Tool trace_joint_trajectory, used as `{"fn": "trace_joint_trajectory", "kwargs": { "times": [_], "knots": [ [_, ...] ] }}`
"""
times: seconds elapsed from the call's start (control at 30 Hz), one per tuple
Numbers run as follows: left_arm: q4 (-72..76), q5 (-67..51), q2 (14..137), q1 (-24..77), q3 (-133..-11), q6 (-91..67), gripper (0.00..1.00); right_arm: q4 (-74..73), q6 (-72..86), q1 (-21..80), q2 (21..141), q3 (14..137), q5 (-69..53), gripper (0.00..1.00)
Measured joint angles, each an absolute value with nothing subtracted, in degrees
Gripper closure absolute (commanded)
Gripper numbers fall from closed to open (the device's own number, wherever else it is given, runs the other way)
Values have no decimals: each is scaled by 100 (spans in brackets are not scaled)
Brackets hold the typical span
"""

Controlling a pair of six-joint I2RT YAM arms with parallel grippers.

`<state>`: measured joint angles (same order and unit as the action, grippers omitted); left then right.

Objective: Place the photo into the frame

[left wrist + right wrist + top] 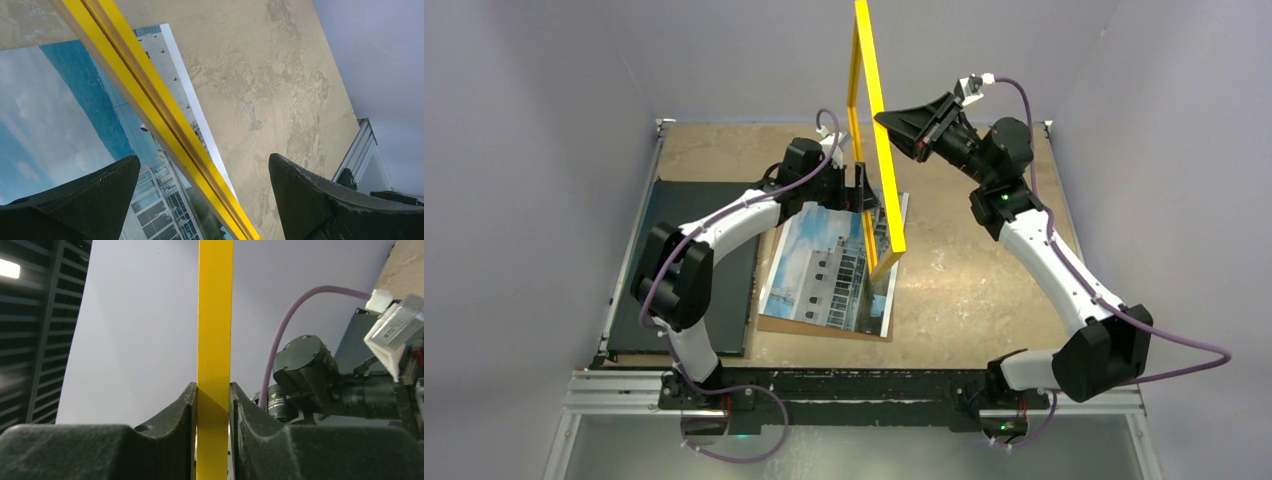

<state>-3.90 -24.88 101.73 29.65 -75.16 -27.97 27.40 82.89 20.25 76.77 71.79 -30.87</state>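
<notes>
The yellow frame (pixel 890 200) is held on edge, tilted, in the air above the photo (pixel 819 265). The photo, a white building under blue sky, lies flat on a brown backing board (pixel 824 329). My right gripper (pixel 880 119) is shut on the frame's upper side bar; in the right wrist view both pads press the yellow bar (pixel 215 315) at the right gripper (pixel 214 387). My left gripper (pixel 862 195) is low beside the frame. In the left wrist view the left gripper (pixel 204 160) is open, straddling the frame's edge (pixel 150 100) without touching it, above the photo (pixel 60 115).
A black flat board (pixel 729 290) lies at the left of the tan table (pixel 964 280), partly under my left arm. Grey walls close in the table on three sides. A metal rail (pixel 874 400) runs along the near edge.
</notes>
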Motion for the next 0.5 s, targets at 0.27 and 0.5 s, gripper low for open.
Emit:
{"fn": "trace_joint_trajectory", "kwargs": {
  "times": [0.27, 0.5],
  "knots": [
    [-294, -2482, 10460, 2934, -7485, -2904, 19, 3251, 8687, 2036, 7695, 6930, -3109, 100],
    [69, -2617, 10503, 2665, -7225, -3092, 48, 3653, 8973, 2073, 7699, 6722, -3120, 100]
  ]
}}
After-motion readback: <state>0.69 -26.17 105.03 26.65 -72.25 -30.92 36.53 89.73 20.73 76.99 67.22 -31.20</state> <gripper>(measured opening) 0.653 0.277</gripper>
